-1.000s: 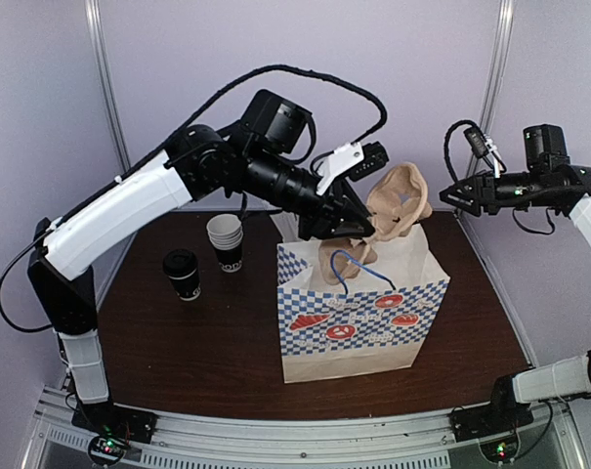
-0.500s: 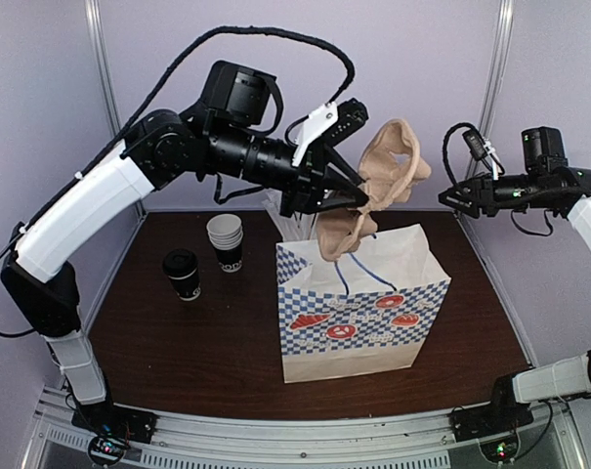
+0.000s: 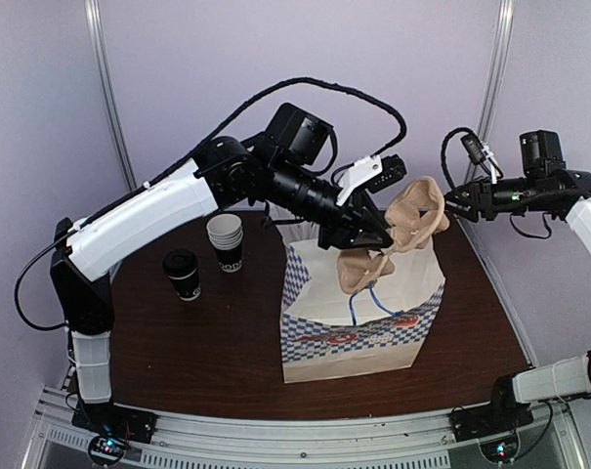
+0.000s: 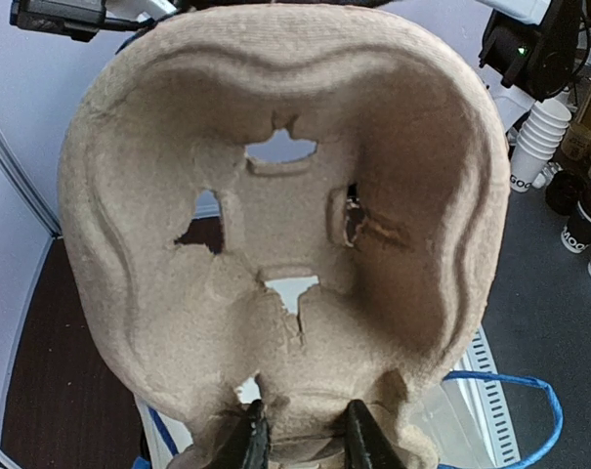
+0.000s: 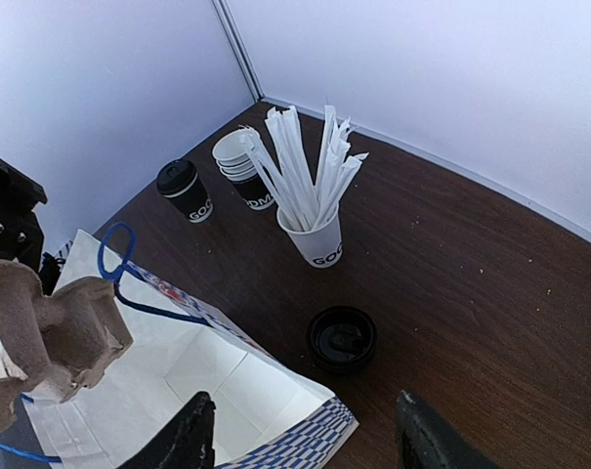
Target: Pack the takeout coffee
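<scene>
The takeout coffee (image 3: 181,273), a small black lidded cup (image 5: 185,190), stands on the table's left side, far from both grippers. My left gripper (image 3: 378,237) is shut on a brown pulp cup carrier (image 3: 414,217), its fingertips (image 4: 252,442) pinching the carrier's (image 4: 275,195) narrow middle. The carrier (image 5: 41,322) hangs tilted in the mouth of the blue-checked paper bag (image 3: 358,332). My right gripper (image 3: 451,203) hovers open and empty behind the bag's right side (image 5: 305,442), above the bag's (image 5: 178,371) back corner.
A stack of lidless white-rimmed cups (image 3: 226,241) stands right of the coffee (image 5: 241,166). Behind the bag are a white cup of straws (image 5: 315,230) and a loose black lid (image 5: 341,338). The bag's blue handle (image 4: 529,420) loops below the carrier. Walls enclose the table.
My left arm lifted the carrier, then swung it right and down into the bag's mouth, and the bag's top has sagged. The right arm has barely moved.
</scene>
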`<state>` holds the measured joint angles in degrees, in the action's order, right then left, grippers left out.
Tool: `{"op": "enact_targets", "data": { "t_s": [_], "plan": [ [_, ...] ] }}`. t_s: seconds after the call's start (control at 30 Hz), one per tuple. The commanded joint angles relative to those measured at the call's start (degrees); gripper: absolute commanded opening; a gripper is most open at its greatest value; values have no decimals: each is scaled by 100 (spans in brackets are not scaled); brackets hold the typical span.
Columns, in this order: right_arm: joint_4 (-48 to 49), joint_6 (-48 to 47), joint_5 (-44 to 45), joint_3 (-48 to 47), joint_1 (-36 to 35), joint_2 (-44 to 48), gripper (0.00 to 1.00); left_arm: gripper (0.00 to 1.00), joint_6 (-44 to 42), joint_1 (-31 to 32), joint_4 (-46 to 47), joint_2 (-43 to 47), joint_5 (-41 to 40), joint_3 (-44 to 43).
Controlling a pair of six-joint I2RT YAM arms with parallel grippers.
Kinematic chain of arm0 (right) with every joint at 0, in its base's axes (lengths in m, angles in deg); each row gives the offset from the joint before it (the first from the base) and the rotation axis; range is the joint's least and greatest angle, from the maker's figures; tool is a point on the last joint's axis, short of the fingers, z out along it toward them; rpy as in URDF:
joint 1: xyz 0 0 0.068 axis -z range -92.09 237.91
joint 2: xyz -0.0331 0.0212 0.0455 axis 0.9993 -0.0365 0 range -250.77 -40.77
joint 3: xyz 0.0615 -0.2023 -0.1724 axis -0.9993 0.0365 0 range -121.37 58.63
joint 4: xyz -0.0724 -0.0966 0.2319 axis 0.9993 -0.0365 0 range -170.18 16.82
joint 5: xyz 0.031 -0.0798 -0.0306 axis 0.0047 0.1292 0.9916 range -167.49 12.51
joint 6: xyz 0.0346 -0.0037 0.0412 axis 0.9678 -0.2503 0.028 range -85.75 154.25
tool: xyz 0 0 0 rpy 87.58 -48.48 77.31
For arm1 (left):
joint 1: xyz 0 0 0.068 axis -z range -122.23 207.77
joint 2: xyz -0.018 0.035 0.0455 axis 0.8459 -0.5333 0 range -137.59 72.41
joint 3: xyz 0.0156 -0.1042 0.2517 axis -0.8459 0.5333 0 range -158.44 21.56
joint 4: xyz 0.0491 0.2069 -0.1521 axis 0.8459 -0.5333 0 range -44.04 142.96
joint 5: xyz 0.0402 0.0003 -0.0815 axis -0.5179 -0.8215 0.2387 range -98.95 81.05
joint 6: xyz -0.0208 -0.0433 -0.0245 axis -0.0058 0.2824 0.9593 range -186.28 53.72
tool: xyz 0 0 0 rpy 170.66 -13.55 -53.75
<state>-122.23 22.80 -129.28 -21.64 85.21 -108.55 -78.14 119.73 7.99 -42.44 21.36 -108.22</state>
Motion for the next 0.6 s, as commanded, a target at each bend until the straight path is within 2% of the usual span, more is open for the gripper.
{"op": "enact_targets", "data": {
  "t_s": [0.0,0.3,0.4,0.47,0.57],
  "plan": [
    [67,-46,-24,81,59,110,62,26,73,67,-135,-182,52,-180],
    [161,-14,-84,153,67,75,62,25,-82,139,-580,-147,-750,-305],
    [43,-49,-677,52,59,57,61,25,-75,139,-560,-3,-1039,-320],
    [-311,-341,-1471,-170,33,83,60,25,-65,139,-525,85,-1214,-315],
    [-1717,-1695,-2000,-886,-72,137,59,25,-72,125,-527,197,-1314,-297]
  ]
}}
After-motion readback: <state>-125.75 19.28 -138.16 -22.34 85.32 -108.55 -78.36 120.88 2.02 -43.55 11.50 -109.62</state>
